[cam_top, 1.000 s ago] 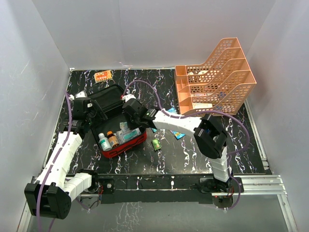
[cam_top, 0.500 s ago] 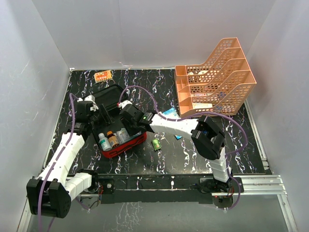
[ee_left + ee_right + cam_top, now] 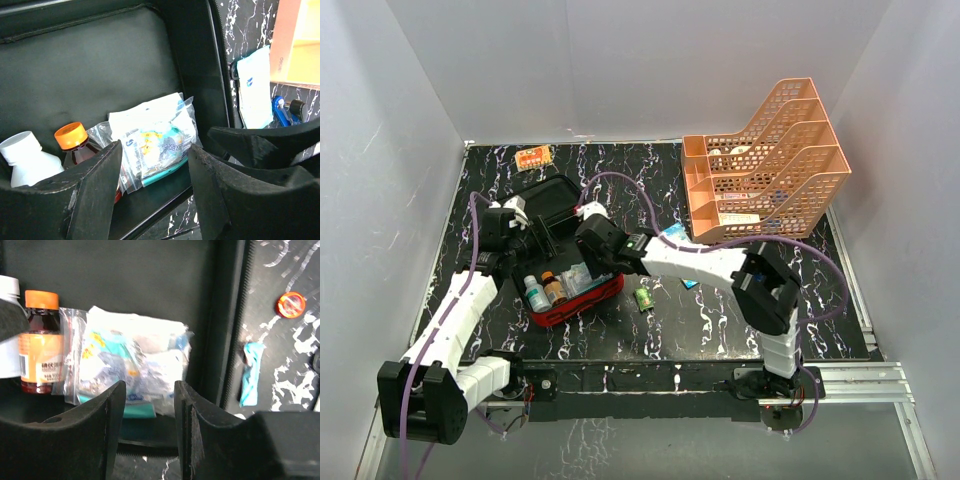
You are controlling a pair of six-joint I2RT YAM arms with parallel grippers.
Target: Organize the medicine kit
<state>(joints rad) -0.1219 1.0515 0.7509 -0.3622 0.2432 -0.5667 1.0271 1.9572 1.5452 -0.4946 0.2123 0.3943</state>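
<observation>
inspected within plain white walls (image 3: 620, 70) on three sides: black white-veined table (image 3: 740, 330) bearing the medicine kit (image 3: 582, 300) left of centre, lid laid back, with a white bottle (image 3: 25, 155), an orange-capped bottle (image 3: 40, 340) and a clear bagged packet (image 3: 130, 360) inside. found left gripper (image 3: 155, 150) and right gripper (image 3: 149, 390) both released, fingers apart over the kit's interior, grasping nothing. logged also an orange tiered tray (image 3: 770, 150) at far right, plus a small green item (image 3: 645, 298), a blue packet (image 3: 670, 234) and an orange pack (image 3: 533, 157) loose on the tabletop.

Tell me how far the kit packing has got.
Done: white bottle, orange-capped bottle and bagged pack sit in the open medicine kit. In hand: nothing; left pincer and right pincer are open. Left: green item, blue packet, orange blister pack on the table.
</observation>
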